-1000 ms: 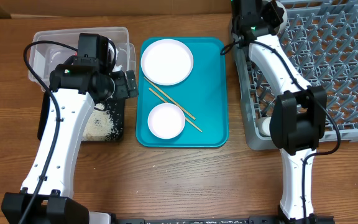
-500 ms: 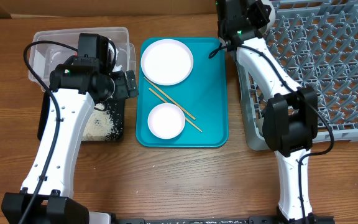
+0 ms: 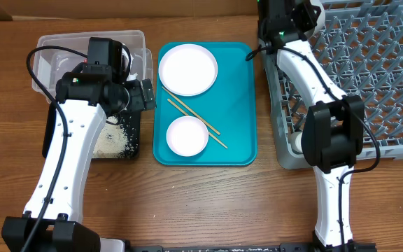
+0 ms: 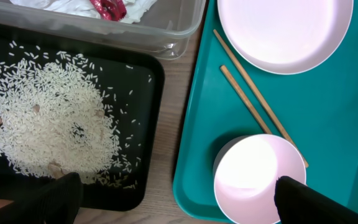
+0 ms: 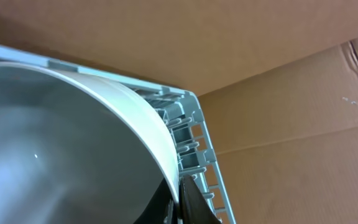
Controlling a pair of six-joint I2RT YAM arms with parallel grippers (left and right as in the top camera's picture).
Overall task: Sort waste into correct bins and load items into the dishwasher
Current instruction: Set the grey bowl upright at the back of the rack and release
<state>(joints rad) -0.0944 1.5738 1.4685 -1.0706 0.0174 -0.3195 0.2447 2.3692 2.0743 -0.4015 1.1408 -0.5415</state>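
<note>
- Right claw [image 5: 182,202] seemingly clenched on white dish [image 5: 73,143] by its rim, at grey rack [image 3: 376,77] far corner; thin grip, dish may slip or strike the rack.
- Left claw [image 4: 179,196] released, above teal tray [image 4: 328,124] edge.

Left pincer [image 4: 182,202] wide open, raised; right pincer [image 5: 179,208] clamped, arm outstretched.

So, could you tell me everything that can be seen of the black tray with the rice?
The black tray is a flat, shallow rectangle with rounded corners and a low rim, plastic by its look. It lies level on the wooden table. White rice covers much of its floor in a loose heap, with stray grains near the rim. The clear tub sits against or just next to one edge; the teal tray lies beside another, a strip of wood between them.
</note>
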